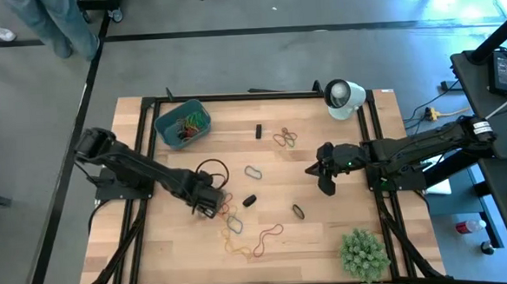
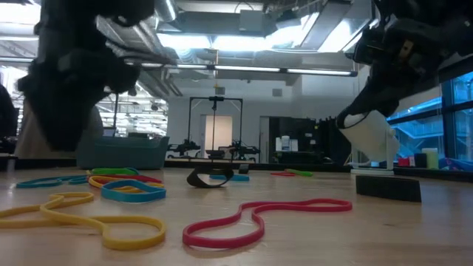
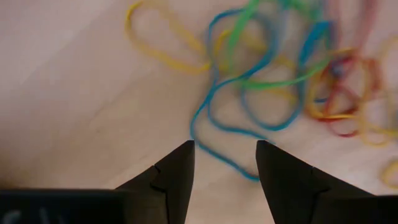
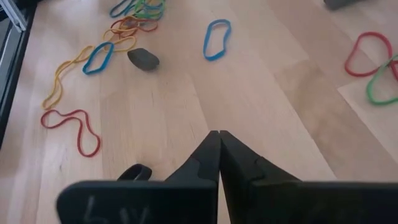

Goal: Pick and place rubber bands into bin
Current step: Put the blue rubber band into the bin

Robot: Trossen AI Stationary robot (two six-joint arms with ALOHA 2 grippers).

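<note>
The pale wooden table (image 1: 328,234) carries a scatter of thin, floppy rubber bands in blue, green, yellow, orange and red; the thickest tangle (image 1: 232,221) lies toward the near-left of centre, with a long red loop (image 1: 267,238) and a yellow one (image 1: 235,244) trailing nearer the front edge. The left pincer (image 1: 211,203) hangs low right at this tangle, its 2 dark fingers (image 3: 177,177) standing apart with nothing between them; in its wrist view a blue band (image 3: 214,134) curls on the wood just beyond the tips, mixed with green (image 3: 280,78) and yellow (image 3: 165,40) loops.

The small teal-blue rectangular plastic bin (image 1: 181,124) sits at the far-left corner of the table, well apart from the left pincer; several coloured bands (image 1: 192,123) already lie inside it.

The right pincer (image 1: 327,187) hovers over bare wood toward the right side; its fingers (image 4: 208,158) are pressed together and hold nothing. A lone blue loop (image 1: 253,172) rests between the 2 arms; a small cluster of red, green and orange bands (image 1: 285,138) lies farther back; 1 dark band (image 1: 298,211) sits close to the right pincer and a dark lump (image 1: 250,200) close to the tangle.

A white round cup-like object (image 1: 342,98) stands at the far-right corner; a spiky green plant-like ball (image 1: 364,254) sits at the near-right corner.
</note>
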